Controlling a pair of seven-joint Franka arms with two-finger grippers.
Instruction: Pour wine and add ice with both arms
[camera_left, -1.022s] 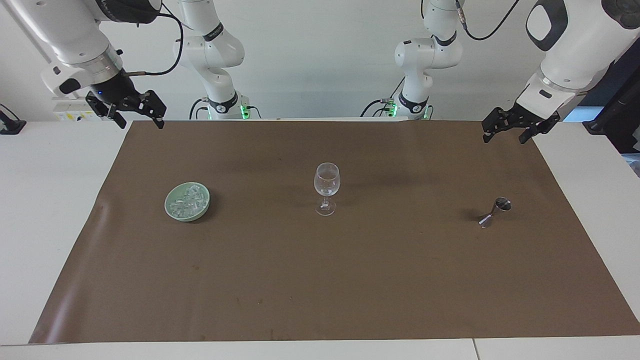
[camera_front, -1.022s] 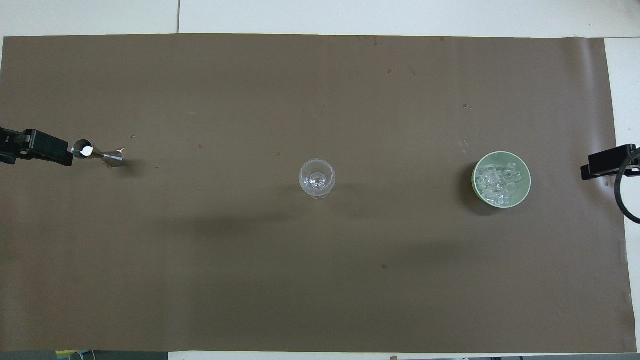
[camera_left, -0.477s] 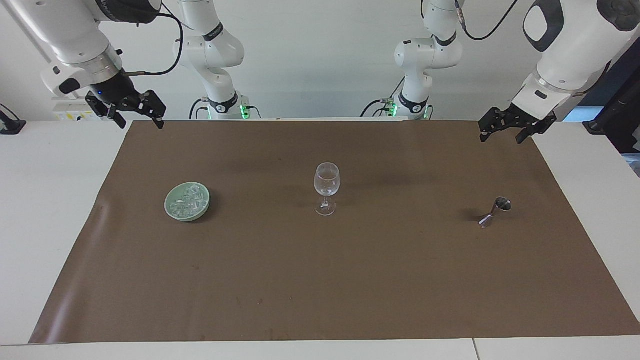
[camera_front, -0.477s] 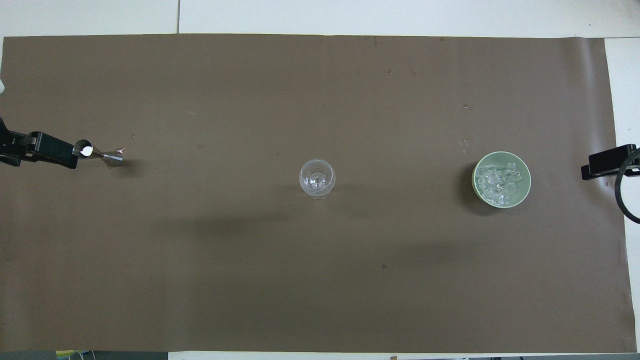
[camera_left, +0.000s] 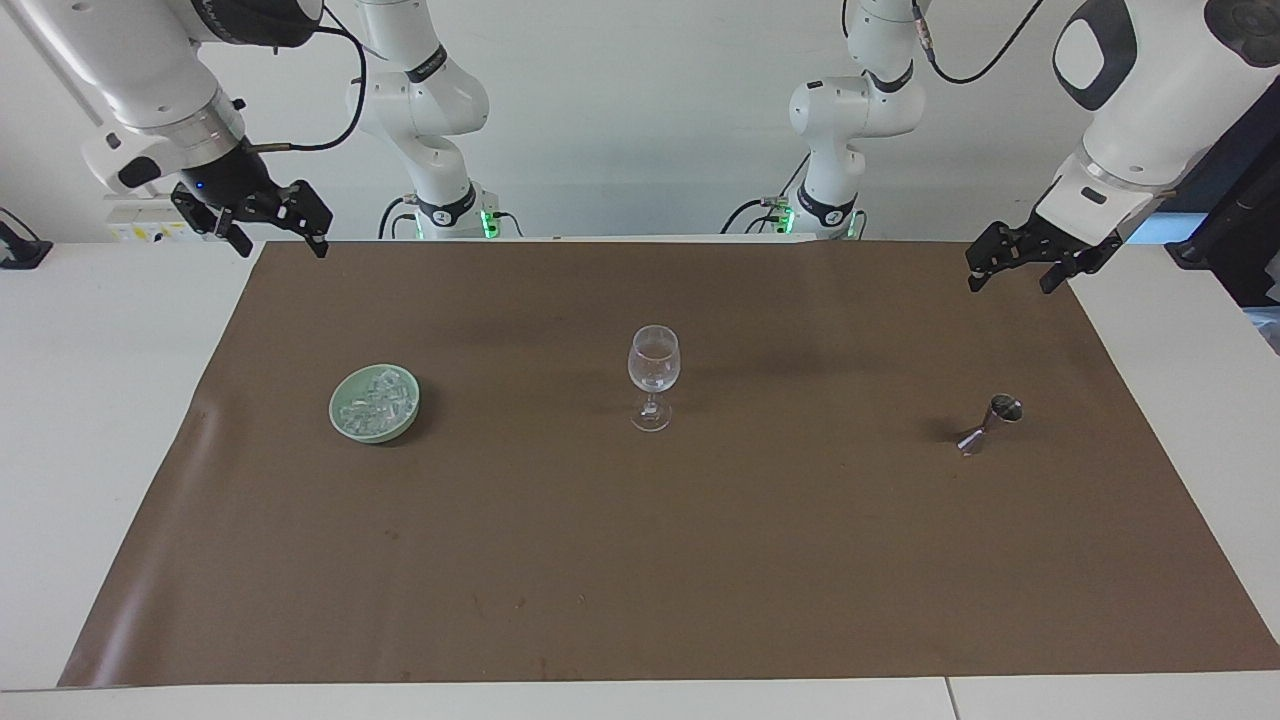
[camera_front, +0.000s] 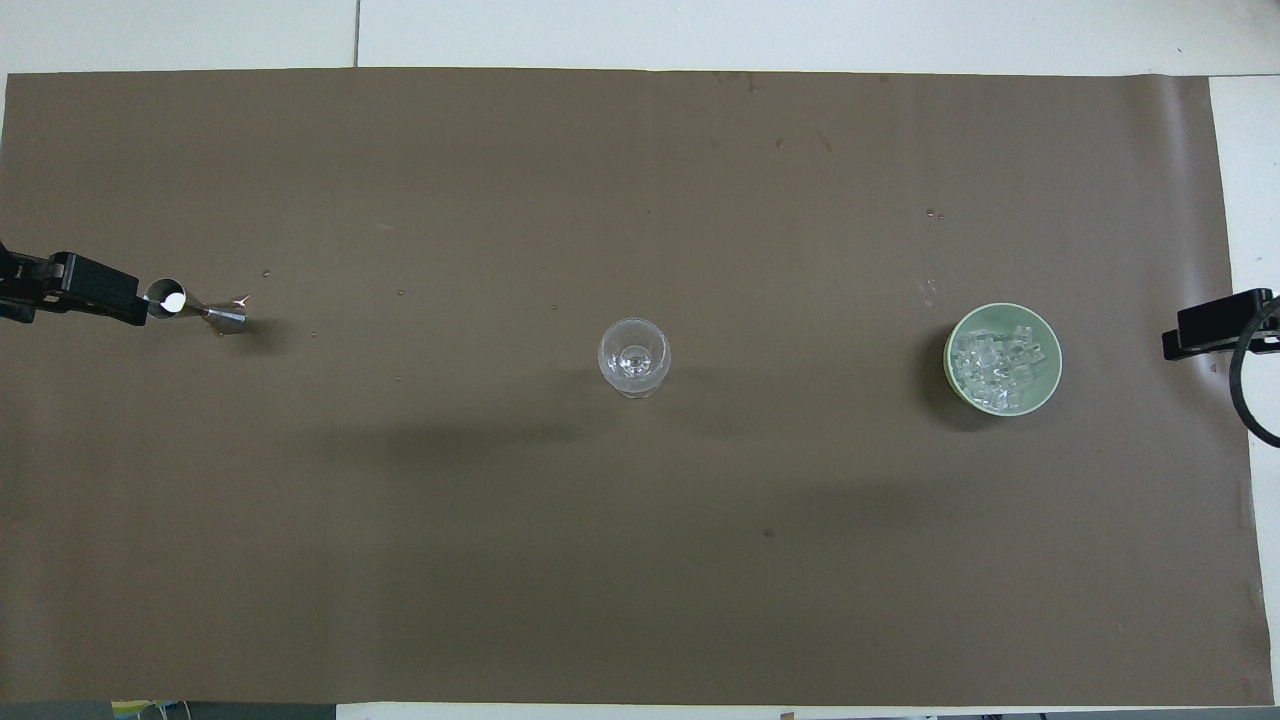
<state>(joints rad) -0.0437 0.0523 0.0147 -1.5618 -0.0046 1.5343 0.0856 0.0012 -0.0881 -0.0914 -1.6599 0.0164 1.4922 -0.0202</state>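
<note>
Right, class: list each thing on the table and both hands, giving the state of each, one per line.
Wine glass: upright, no liquid visible.
Jigger: on the mat, not held.
Green bowl: upright, holding ice cubes.
Left hand: open, empty, raised.
Right hand: open, empty, raised.

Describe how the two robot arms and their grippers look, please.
Both arms, the left arm and the right arm, are white with rounded segments, black joint bands and black cables. The left gripper and the right gripper are black two-finger claws built of links.
</note>
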